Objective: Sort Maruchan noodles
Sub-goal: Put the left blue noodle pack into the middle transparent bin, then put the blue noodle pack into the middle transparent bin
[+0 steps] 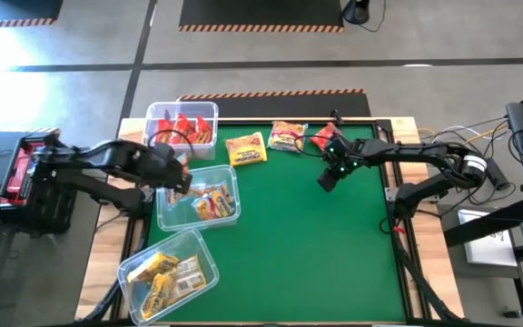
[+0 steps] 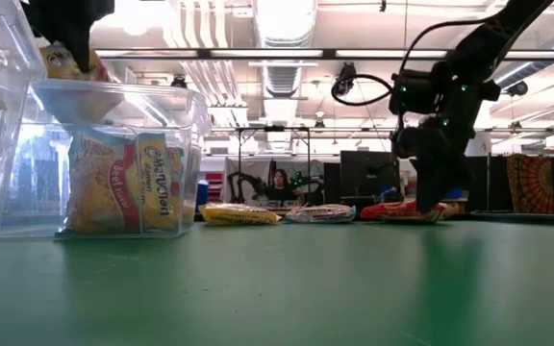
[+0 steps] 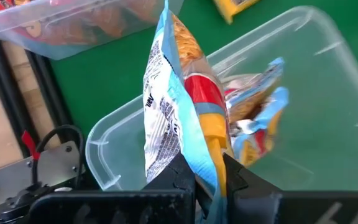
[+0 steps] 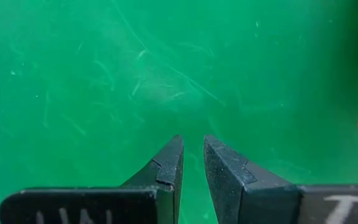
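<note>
My left gripper hovers over the middle clear bin, shut on an orange-and-blue noodle packet. More orange-and-blue packets lie in that bin. The far bin holds red packets, and the near bin holds yellow ones. A yellow packet, an orange one and a red one lie flat on the green mat. My right gripper hangs low over the mat just in front of the red packet. Its fingers stand a narrow gap apart with nothing between them. My left gripper pinches the packet's blue-trimmed end seam between its two fingers, coming from above and slanting down. The packet stands edge-on, reaching away from the fingers over the middle bin's far-left corner. It is clear of the packets inside.
The three bins stand in a column along the table's left side, and the near one is turned askew. The three loose packets line the far edge. The green mat's middle, near half and right half are bare. Cables run along the right edge.
</note>
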You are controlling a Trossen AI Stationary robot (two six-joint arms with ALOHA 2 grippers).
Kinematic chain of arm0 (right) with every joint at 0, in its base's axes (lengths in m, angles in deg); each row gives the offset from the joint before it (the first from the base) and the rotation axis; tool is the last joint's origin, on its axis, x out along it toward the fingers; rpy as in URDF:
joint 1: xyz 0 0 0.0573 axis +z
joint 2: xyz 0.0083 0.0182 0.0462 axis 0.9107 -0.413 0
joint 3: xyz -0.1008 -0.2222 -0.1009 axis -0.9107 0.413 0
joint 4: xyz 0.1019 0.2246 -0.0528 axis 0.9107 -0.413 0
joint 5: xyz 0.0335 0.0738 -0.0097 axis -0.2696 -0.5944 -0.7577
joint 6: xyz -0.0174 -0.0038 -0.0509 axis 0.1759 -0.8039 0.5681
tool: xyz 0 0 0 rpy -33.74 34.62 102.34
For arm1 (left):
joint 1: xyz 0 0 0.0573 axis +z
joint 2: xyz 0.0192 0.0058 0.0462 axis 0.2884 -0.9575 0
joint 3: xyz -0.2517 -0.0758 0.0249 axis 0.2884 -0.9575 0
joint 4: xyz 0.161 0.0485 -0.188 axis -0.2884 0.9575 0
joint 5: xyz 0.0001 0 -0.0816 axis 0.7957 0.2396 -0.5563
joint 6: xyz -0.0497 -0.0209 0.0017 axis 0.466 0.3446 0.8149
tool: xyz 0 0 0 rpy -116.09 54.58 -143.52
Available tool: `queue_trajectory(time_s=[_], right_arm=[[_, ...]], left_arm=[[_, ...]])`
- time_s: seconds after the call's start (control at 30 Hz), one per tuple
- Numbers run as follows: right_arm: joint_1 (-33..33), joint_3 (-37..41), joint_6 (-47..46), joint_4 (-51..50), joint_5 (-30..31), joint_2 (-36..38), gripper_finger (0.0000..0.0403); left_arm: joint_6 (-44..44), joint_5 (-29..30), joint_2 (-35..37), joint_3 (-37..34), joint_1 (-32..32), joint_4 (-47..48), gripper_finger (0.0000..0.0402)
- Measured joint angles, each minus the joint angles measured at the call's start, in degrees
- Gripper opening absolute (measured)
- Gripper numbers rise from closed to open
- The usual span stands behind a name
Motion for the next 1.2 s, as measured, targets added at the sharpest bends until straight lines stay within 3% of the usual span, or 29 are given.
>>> queue_trajectory(time_s=[0.4, 0.67, 1.0, 1.2], right_arm=[[-0.02, -0.78, 0.03, 2.83, 0.0, 0.0, 0.0054], [-0.02, -1.07, 0.22, 5.25, 0.0, 0.0, 0.0054], [-0.02, -1.07, 0.09, 5.31, 0.0, 0.0, 0.0054], [-0.02, -1.07, -1.21, 13.06, 0.0, 0.0, 0.0054]], left_arm=[[-0.29, -0.95, -6.0, -1.5, -0.22, 1.4, 0.0006], [-4.29, -5.58, -7.35, -1.52, -0.33, 1.44, 0.0072], [-6.77, -15.48, -5.18, -1.54, -0.38, 1.41, 0.0142], [-7.27, -11.61, -3.09, 0.01, -0.38, -1.93, 0.0148]])
